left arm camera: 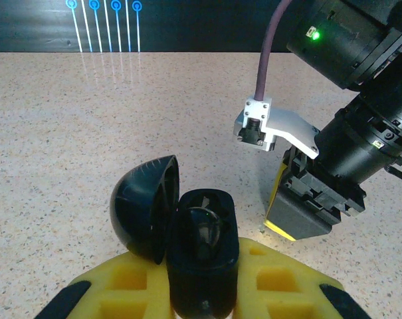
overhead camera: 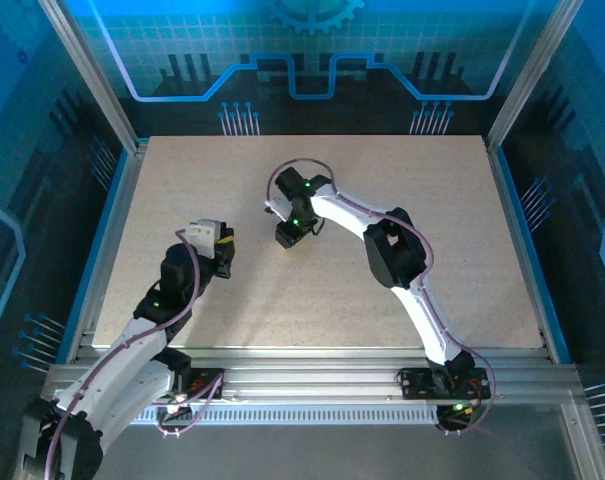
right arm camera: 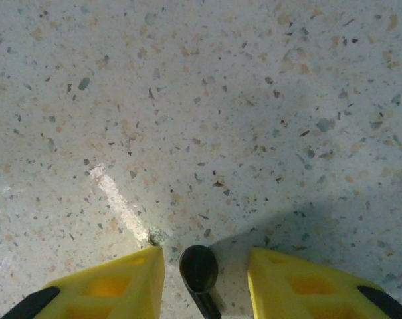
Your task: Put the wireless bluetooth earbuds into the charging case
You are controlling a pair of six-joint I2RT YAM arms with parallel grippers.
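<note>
right wrist view: black earbud lies on the table between the parted jaws of the right gripper, so centre them before closing; left gripper clamps the open case

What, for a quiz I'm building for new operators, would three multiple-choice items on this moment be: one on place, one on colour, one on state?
1. Where is the black earbud in the right wrist view?
A. Between the right gripper's fingers
B. Inside the charging case
C. On an arm's base

2. What colour are the fingers?
A. Red
B. Yellow
C. Green

3. How is the lid of the charging case?
A. Shut
B. Open
C. Lying apart on the table

Answers:
1 A: it sits between the fingers, with gaps on both sides.
2 B: both wrist views show yellow.
3 B: the lid is tipped back beside the case, which the left gripper holds.
</note>
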